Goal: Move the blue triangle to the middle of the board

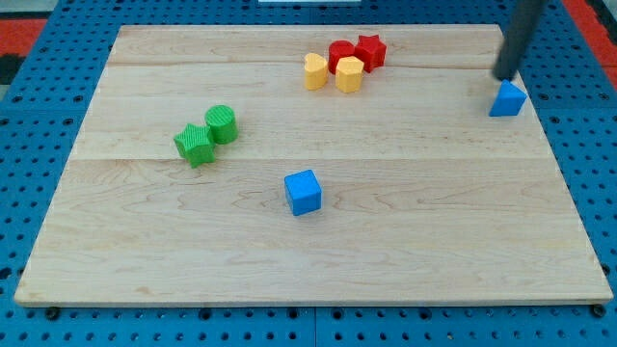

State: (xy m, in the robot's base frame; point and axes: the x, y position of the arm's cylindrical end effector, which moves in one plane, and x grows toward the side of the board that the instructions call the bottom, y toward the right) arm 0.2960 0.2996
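Note:
The blue triangle (507, 99) lies near the board's right edge, in the upper right of the view. My tip (502, 77) is just above it in the view, at its upper left corner, touching or nearly touching it. The dark rod rises from there to the view's top right. A blue cube (303, 192) sits near the middle of the wooden board (405, 241), slightly below centre.
A green star (195, 145) and a green cylinder (222, 123) touch each other at the left. Near the top centre cluster a red cylinder (340, 54), a red star (370, 50) and two yellow blocks (315, 71) (349, 73). Blue pegboard surrounds the board.

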